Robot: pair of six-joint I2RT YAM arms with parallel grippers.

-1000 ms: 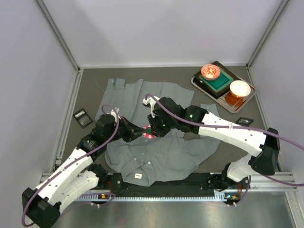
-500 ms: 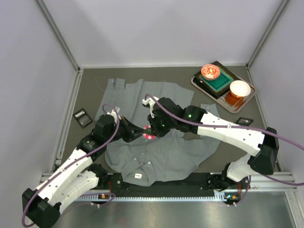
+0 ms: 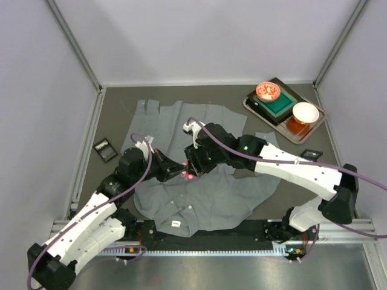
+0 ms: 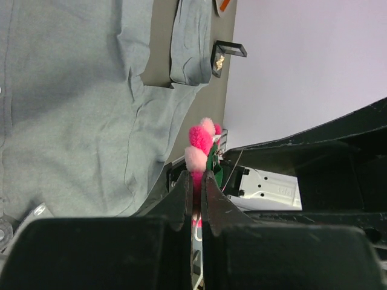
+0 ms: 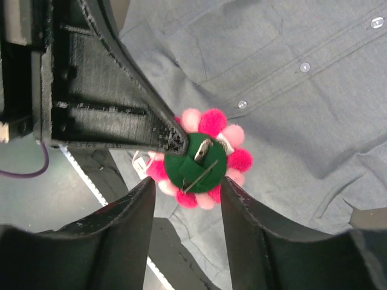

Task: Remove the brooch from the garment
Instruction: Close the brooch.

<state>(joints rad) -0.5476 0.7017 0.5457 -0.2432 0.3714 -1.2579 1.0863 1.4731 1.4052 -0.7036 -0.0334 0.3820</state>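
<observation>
Extraction step: left gripper (image 4: 196,181) clamps the brooch (image 5: 202,160) edge-on above the garment (image 3: 205,199) mid-table, right gripper (image 5: 186,188) spread around it, so probably next lift clear, watching the pin for snags.

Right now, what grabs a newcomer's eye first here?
The pink pom-pom brooch, green back and pin showing, pinched in the shut left gripper above the grey shirt at mid-table. The right gripper stands open, flanking it. Next, the tray with a red-patterned bowl and a white bowl, far right corner.
</observation>
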